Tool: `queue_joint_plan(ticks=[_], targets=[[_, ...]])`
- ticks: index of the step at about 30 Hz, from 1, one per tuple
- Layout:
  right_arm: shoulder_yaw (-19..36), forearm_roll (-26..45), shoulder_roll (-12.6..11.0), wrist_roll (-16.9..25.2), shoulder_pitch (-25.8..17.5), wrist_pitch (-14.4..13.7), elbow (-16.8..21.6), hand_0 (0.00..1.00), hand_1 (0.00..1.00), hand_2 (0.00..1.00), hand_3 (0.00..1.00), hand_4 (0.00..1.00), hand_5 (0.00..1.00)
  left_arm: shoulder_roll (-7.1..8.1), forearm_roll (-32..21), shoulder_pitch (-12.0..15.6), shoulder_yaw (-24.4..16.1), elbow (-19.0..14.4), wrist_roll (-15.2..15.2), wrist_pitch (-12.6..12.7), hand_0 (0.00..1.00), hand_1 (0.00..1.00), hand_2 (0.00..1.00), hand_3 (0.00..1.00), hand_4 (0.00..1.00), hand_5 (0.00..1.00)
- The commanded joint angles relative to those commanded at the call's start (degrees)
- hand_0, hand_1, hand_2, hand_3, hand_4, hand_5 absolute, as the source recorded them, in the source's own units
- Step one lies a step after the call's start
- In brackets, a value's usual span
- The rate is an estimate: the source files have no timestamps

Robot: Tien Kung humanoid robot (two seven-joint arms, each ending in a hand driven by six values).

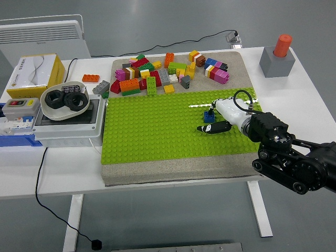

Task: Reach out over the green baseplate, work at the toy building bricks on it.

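My right hand [217, 119] out over green baseplate [152, 131], fingers [212, 127] stretched loose, gripping nothing. Small blue brick [209, 116] sits on plate right at fingertips, can't tell if touching. Loose brick pile [168, 72] beyond plate's far edge, on grey mat [239, 68]. Rest of counter [310, 100]: grey block with orange cap [278, 55], far right.

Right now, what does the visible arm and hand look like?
Only the right arm shows: black, chunky jointed links with round bolt caps. The right hand has a white glossy shell and black fingers. A thin black cable loops above the wrist. No markings legible.
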Motion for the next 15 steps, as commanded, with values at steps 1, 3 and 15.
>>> queue_joint_plan(ticks=[1,3,15], targets=[[0.03,0.06,0.05,0.04,-0.01,-0.01,-0.25,0.974,0.894,0.920,0.660,0.876,0.767,0.01,0.04,-0.01,0.00,0.00,0.00,0.00,0.770,0.761,0.801,0.860,0.968,0.893],[0.10,0.18,0.12,0.12,-0.04,-0.01,-0.70,0.974,0.894,0.920,0.660,0.876,0.767,0.03,0.08,-0.03,0.01,0.00,-0.02,-0.01,0.770,0.761,0.801,0.860,0.968,0.893],[-0.57,1.20,0.22,0.47,-0.11,-0.12,-1.43,0.975,0.889,0.916,0.653,0.871,0.744,0.03,-0.11,-0.18,0.12,0.00,-0.13,0.00,0.770,0.761,0.801,0.860,0.966,0.900]])
